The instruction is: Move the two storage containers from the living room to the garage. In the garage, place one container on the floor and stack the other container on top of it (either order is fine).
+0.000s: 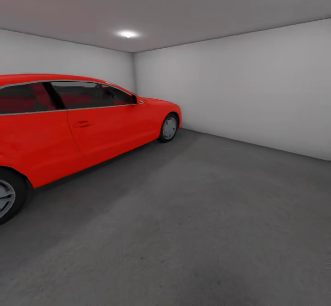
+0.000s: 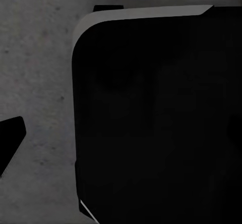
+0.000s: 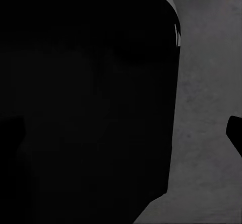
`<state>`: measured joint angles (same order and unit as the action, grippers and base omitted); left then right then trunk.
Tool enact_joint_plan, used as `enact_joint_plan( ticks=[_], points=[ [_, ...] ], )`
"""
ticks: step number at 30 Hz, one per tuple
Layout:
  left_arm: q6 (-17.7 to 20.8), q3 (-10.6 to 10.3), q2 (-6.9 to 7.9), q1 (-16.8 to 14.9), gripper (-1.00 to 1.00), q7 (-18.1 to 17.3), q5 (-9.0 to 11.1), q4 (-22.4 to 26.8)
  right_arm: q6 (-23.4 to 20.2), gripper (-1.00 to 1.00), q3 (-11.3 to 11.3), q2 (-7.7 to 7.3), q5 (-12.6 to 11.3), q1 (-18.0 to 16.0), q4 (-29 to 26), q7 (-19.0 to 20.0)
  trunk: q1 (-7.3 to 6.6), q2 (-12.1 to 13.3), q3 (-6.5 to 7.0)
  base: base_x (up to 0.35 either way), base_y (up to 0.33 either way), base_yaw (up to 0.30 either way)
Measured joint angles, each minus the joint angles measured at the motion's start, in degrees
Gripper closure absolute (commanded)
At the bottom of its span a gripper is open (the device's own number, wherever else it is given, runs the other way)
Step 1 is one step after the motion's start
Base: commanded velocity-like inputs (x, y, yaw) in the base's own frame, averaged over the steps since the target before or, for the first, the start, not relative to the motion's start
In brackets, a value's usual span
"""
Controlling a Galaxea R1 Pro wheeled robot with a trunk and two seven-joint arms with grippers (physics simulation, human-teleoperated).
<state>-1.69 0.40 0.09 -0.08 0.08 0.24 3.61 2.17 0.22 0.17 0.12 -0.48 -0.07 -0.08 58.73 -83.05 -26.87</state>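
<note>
Evidently the robot is in the garage (image 1: 239, 90), between carries or just arrived: the head view takes in a red coupe (image 1: 82, 127) parked along the left wall, white walls, a grey ceiling with round lights (image 1: 128, 34), and a wide stretch of dark grey floor (image 1: 207, 223) running to the far right corner. No orange-red container lies on the floor the head camera covers, so where the two containers are cannot be told from these pictures.

Both wrist views look down at mottled concrete past a large black rounded body (image 2: 161, 123), which seems to be part of the robot itself. A dark tip at the edge of each wrist view may be a finger, yet neither shows enough to say whether the left or right gripper is apart, together or clamped on anything.

By my reading, the step in hand is travel or a search for the set-down spot. Next comes either lowering a container onto bare floor clear of the car, or heading back for one.

No brand, label or writing is legible; the car bears no readable plate or badge.
</note>
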Motion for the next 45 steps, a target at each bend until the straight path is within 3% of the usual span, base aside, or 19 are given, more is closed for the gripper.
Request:
enact_joint_plan(
  ticks=[45],
  points=[
    [-0.16,0.01,0.09,0.0,-1.0,-0.09,0.03,0.09,0.07,-1.0,-0.38,-0.08,-0.59,0.0,0.0,0.0,0.0,0.0,0.0,0.0,0.0,-0.236]
  ],
)
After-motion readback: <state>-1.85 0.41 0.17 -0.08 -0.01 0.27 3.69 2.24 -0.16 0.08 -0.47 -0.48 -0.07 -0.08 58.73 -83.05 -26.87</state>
